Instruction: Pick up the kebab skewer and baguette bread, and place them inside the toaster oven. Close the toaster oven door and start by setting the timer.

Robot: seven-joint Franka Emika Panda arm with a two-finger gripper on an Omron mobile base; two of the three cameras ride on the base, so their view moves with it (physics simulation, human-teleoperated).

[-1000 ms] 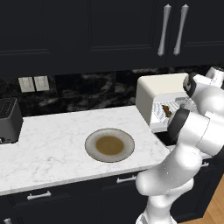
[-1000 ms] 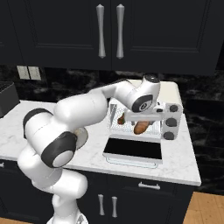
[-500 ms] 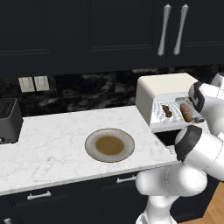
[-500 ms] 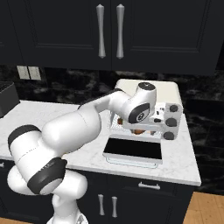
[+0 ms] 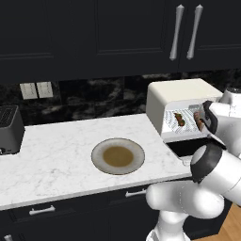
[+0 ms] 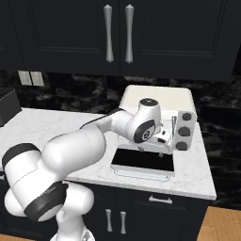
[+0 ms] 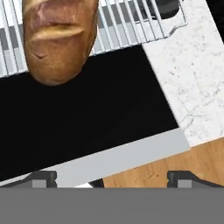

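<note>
The baguette bread (image 7: 57, 39) lies on the wire rack (image 7: 127, 22) of the cream-white toaster oven (image 5: 181, 101). The small dark kebab skewer (image 5: 180, 119) rests on that rack further in. The toaster oven door (image 7: 87, 113) hangs open and flat, its dark glass beneath my hand and its pale top edge (image 7: 131, 153) nearest me. My gripper (image 7: 113, 179) hovers over the door's outer edge, open, with nothing between its fingertips (image 7: 41, 177). The oven's three dark knobs (image 6: 184, 132) sit on its right side.
An empty round plate (image 5: 117, 156) sits mid-counter on the white marble top (image 5: 56, 164). A black slot toaster (image 5: 9, 129) stands at the far left. Dark upper cabinets hang overhead. The counter corner and the wood floor (image 7: 175, 162) lie just beyond the door.
My hand has drawn back out of the oven mouth to above the open door's edge, leaving the baguette on the rack. The jaws stayed open.
</note>
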